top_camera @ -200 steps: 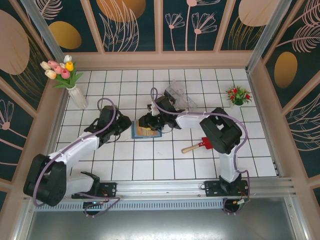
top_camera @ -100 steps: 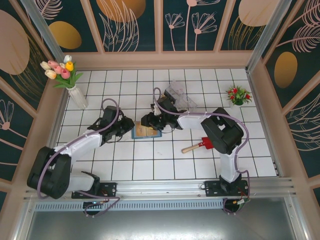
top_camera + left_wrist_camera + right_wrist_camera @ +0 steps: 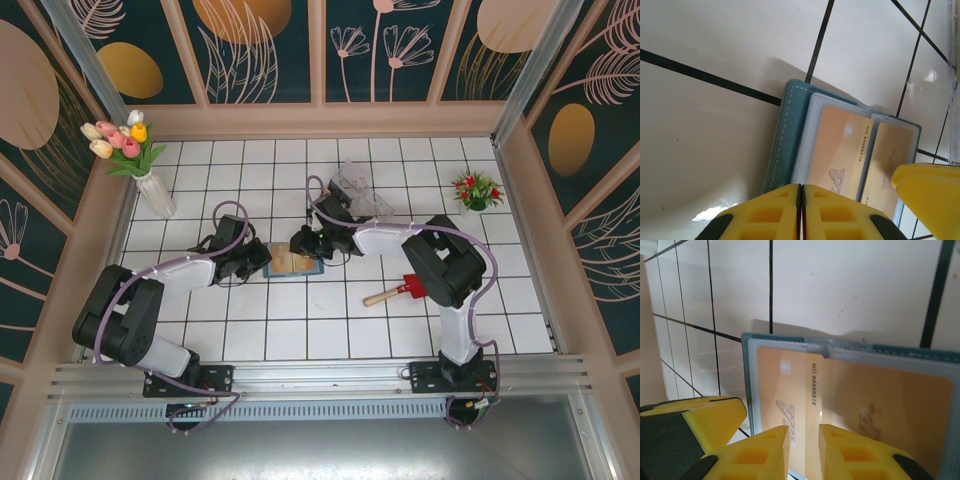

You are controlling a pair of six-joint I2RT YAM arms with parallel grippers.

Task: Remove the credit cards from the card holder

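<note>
- The wallet (image 3: 782, 140) lies open mid-frame; both tan cards (image 3: 837, 150) sit in their sleeves, none out yet.
- The left gripper (image 3: 801, 210) is pinched shut at the wallet's edge; the right gripper (image 3: 802, 450) is narrowly parted over a card.

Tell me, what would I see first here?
The open blue card holder lies in the middle of the table, with two tan cards tucked inside. The yellow left fingers and right fingers crowd in over it. Pink and yellow tulips stand at the far left corner.
</note>
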